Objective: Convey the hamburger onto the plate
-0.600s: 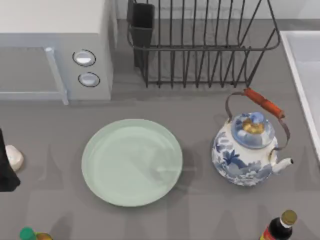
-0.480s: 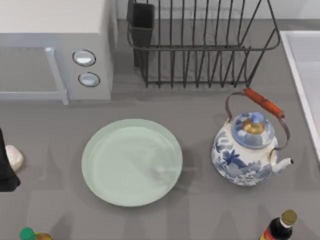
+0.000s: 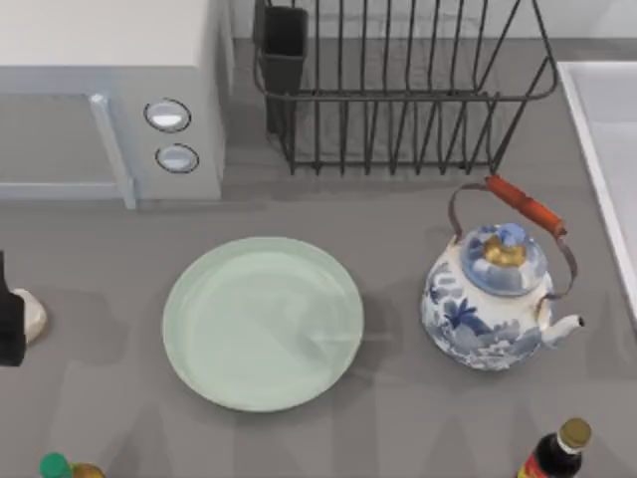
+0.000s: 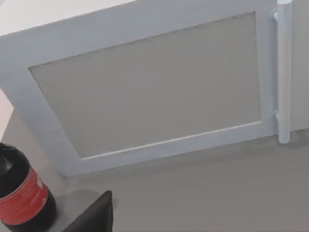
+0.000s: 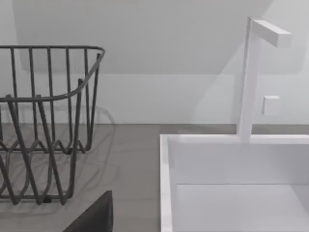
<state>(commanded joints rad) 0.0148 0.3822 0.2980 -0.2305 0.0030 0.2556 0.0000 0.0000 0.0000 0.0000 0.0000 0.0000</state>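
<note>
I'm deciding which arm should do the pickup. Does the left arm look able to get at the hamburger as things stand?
Probably yes. In the top view the left gripper sits at the table's left edge right beside the hamburger, with nothing between them. The plate lies further right, across bare table.

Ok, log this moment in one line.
left gripper: left edge, beside hamburger | plate: empty, centre | hamburger: on table

Mint-green plate (image 3: 263,323) at centre of grey surface (image 3: 398,418), small hamburger (image 3: 30,315) at far left edge touching the dark left end effector (image 3: 10,324), blue-white teapot (image 3: 495,294) right, microwave (image 3: 109,100) and wire rack (image 3: 398,90) behind.
</note>
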